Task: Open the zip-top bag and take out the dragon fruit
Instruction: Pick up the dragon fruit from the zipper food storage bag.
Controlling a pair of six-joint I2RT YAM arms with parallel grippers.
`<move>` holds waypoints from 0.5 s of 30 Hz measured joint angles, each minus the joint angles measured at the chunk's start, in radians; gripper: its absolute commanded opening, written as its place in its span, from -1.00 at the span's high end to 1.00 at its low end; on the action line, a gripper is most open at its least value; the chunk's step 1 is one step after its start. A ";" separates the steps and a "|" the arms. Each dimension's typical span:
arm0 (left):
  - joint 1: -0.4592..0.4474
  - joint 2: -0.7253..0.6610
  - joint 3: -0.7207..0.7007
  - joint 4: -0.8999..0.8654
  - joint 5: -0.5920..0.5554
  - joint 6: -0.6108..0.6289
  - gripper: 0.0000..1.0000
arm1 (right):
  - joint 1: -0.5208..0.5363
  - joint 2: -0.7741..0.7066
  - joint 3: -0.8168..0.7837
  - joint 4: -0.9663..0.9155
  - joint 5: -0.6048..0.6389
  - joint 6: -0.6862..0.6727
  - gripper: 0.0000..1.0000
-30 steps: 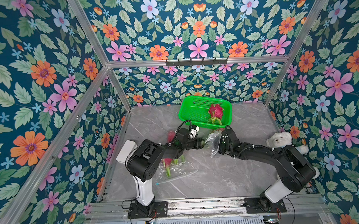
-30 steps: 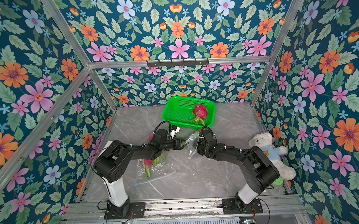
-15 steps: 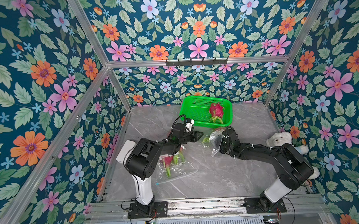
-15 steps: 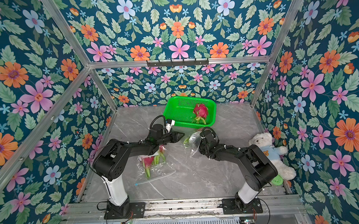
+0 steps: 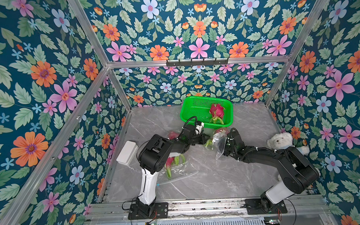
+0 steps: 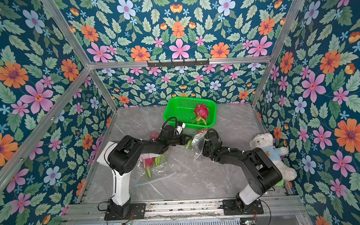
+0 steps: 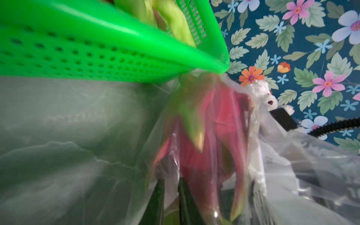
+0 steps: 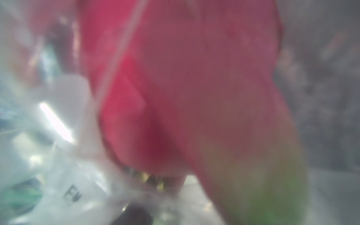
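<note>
Though basket (image 5: 192, 104) crowds the bag (image 5: 220, 151), left end effector (image 7: 171, 188) seemingly yet to pinch it; right end effector (image 5: 225, 145) unclear

4 dragon fruit show, all magenta-pink with green-tipped scales. Fruit 1 (image 5: 216, 111) lies loose in the green basket (image 5: 187, 110). Fruit 2 (image 5: 220, 131) sits in the clear, crumpled zip-top bag (image 5: 220, 148) just in front of the basket, green tips pointing left. Fruit 3 (image 5: 170, 161) lies in the 2nd bag (image 5: 183, 170), flat on the table's left side. Fruit 4 (image 5: 172, 135) is half hidden behind it; whether it is bagged cannot be told.
</note>
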 measured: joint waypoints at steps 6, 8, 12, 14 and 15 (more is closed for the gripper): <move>-0.050 0.006 0.000 -0.026 0.002 0.000 0.87 | -0.007 0.024 0.000 0.033 -0.018 -0.004 -0.09; -0.054 0.004 -0.011 -0.024 0.003 -0.004 0.88 | -0.007 0.043 0.001 0.055 -0.021 -0.006 -0.09; -0.067 -0.003 -0.023 -0.020 -0.009 -0.024 0.87 | -0.006 0.116 0.017 0.120 -0.033 -0.010 -0.09; -0.069 -0.005 -0.025 -0.021 -0.031 -0.045 0.86 | -0.008 0.146 0.021 0.162 -0.043 -0.011 0.03; -0.069 -0.007 -0.028 -0.023 -0.043 -0.047 0.85 | -0.009 0.160 0.022 0.189 -0.050 -0.010 0.19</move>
